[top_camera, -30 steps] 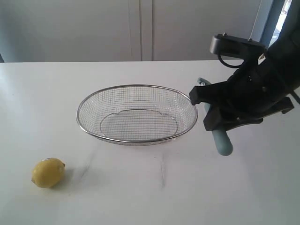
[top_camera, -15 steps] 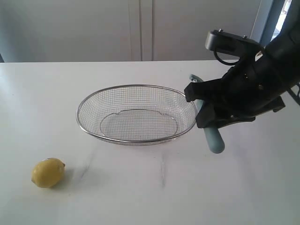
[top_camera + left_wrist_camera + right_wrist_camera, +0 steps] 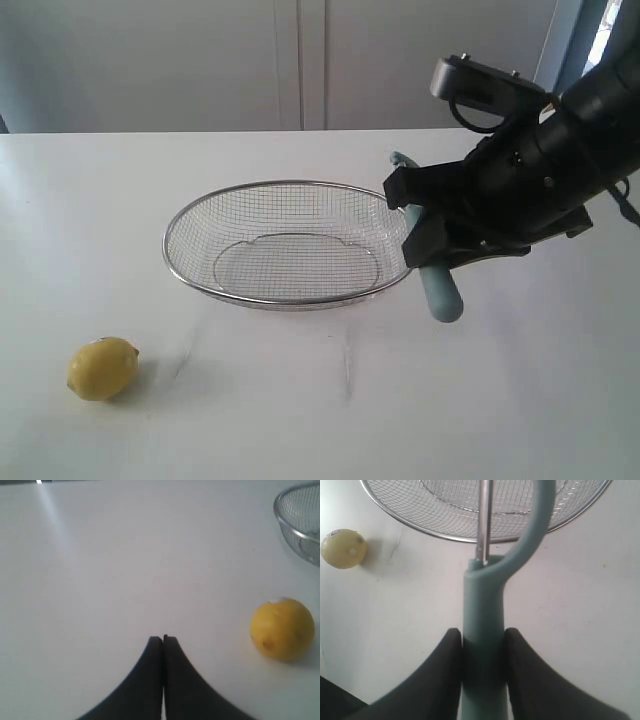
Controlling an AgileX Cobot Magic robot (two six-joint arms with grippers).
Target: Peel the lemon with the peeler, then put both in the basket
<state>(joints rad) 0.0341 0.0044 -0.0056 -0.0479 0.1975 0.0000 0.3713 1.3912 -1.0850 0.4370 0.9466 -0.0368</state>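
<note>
White cabinet doors stand behind your pale surface [image 3: 320, 420]. You have the basket [image 3: 168, 250] near the middle of it, resting flat with its mesh bowl facing up. Your lemon [image 3: 102, 368] lies on the surface at about 8 o'clock from the basket, well apart from it and touching nothing else.

Your right gripper [image 3: 432, 240] sits at 3 o'clock of the basket, just beside the rim, with its jaws clamped on the teal handle of the peeler [image 3: 441, 292]. In the exterior view the handle's free end hangs toward 6 o'clock below the gripper, and the head end pokes out toward 12 o'clock by the basket's rim. The handle tip hangs clear of the surface. Your right wrist view shows the metal blade and curved yoke against the basket's mesh.

Your left gripper [image 3: 163, 639] hangs over bare surface with its jaws pressed together on nothing, and the lemon lies near it.
</note>
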